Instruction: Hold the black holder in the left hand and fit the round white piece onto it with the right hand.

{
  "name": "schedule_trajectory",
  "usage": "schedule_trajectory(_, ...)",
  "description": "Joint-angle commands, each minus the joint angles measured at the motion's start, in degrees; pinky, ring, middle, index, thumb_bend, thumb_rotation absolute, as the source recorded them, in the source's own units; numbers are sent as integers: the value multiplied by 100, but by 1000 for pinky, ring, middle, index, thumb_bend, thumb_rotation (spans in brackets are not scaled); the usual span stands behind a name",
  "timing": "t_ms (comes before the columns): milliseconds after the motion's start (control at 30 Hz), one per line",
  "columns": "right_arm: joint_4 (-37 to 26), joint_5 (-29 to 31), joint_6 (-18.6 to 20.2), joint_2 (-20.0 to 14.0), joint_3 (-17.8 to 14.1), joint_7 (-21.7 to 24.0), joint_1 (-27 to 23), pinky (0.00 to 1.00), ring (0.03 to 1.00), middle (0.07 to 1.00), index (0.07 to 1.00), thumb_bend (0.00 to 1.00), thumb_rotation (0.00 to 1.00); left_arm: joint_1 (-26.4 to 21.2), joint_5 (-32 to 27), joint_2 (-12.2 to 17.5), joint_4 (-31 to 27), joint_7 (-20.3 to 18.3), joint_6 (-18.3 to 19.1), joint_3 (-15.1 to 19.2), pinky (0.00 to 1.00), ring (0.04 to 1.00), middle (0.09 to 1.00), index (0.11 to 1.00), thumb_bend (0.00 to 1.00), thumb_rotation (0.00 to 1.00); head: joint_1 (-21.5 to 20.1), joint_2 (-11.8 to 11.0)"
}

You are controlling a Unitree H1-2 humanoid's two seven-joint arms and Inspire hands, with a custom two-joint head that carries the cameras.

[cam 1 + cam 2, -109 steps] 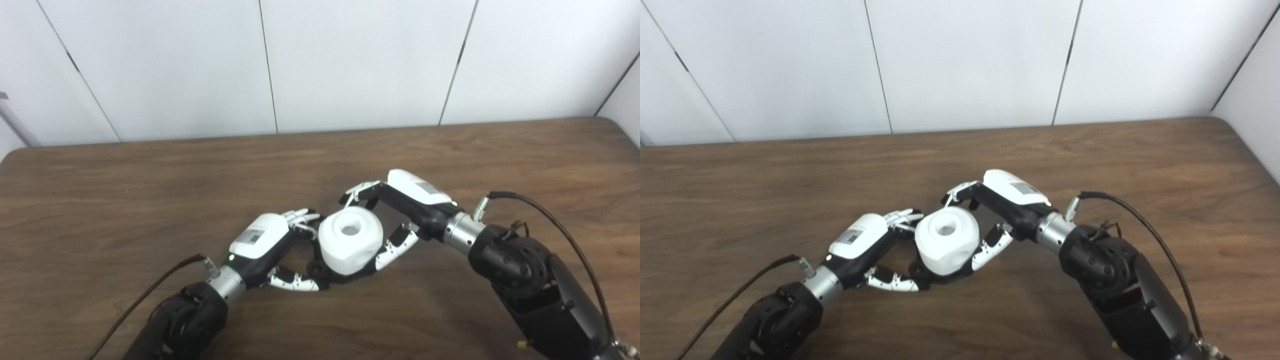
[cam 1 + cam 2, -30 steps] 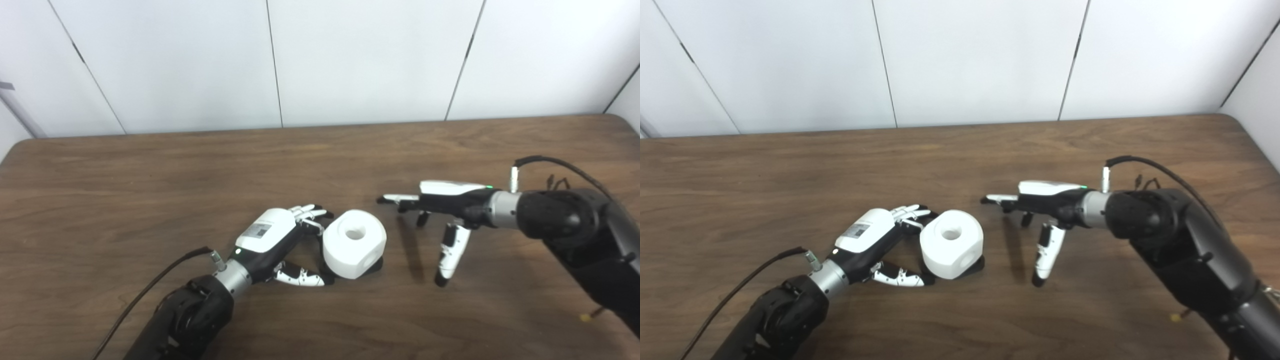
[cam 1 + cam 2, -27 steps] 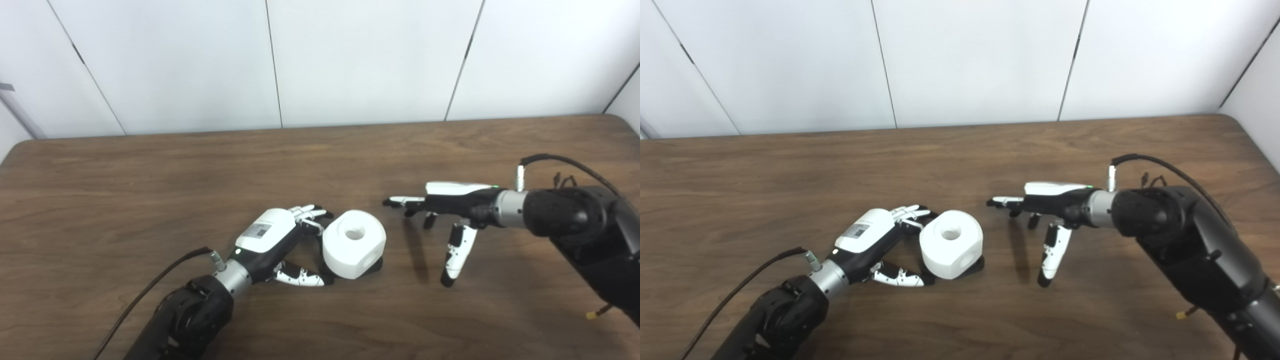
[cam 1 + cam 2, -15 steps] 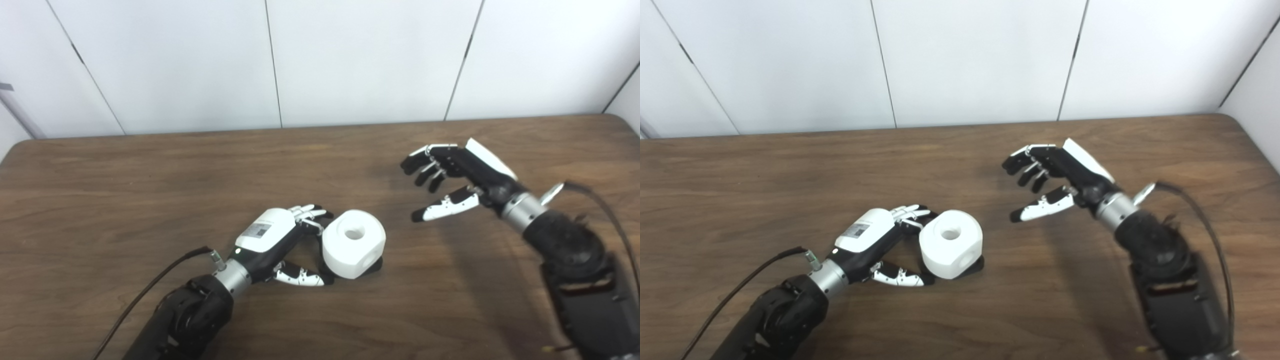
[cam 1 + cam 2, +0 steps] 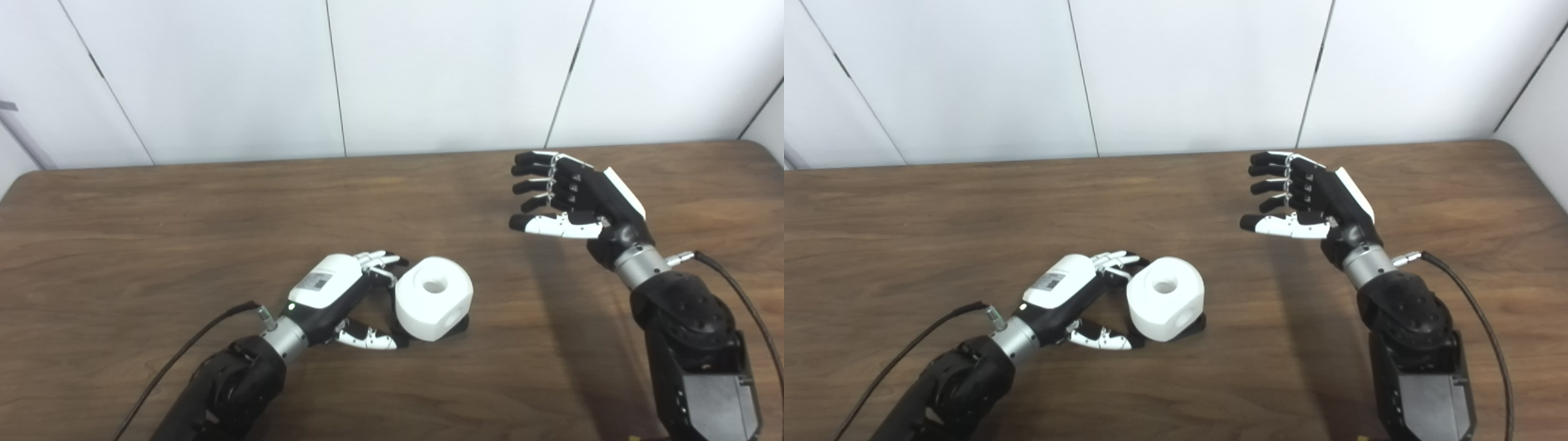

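The round white piece [image 5: 433, 298], with a hole in its top and one in its side, sits on the black holder [image 5: 459, 323]. Only a dark edge of the holder shows under the piece. My left hand [image 5: 340, 296] lies on the table to their left, fingers behind and thumb in front, closed against the holder's base under the piece. My right hand [image 5: 572, 202] is raised well to the right of the piece and farther back. It is open, fingers spread and pointing left, and it holds nothing.
The brown wooden table [image 5: 184, 208] runs to a white panelled wall at the back, and its right rear corner [image 5: 1513, 153] is rounded. Black cables trail from both wrists, one of them at the right wrist [image 5: 735, 294].
My right hand, earlier around the white piece, has let go, drawn off to the right, then lifted and turned palm-left with fingers spread. The left hand, piece and holder have stayed put.
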Motion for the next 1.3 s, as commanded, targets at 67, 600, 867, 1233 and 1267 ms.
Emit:
schedule_trajectory(67,-207,41,-188,-133,107,-68,-116,561,661,728,729,688,98,42,188,216,-136,-568,424,-100,872,937,962,707,801,180,46,-11)
schedule_trajectory(600,-147,-19,-355,-252,363,-160,-88,569,639,735,732,745,77,643,-580,39,-258,477,727,1532,771,916,957,943,829,104,140,-62)
schedule_trajectory(867,-81,-5,-467,-215,389,-224,-39,563,644,731,725,719,45,746,-2728,-549,-87,735,-233,2185,723,881,928,929,696,1,109,-107)
schedule_trajectory(1233,117,-261,-1296,29,270,-805,197,495,619,695,691,546,328,642,-4100,-1378,-898,1012,555,2717,584,716,763,796,754,410,271,-258)
schedule_trajectory(1267,156,-288,-1435,62,267,-856,217,501,624,696,688,563,358,621,-4106,-1412,-963,1056,657,2737,584,712,755,796,747,432,271,-258)
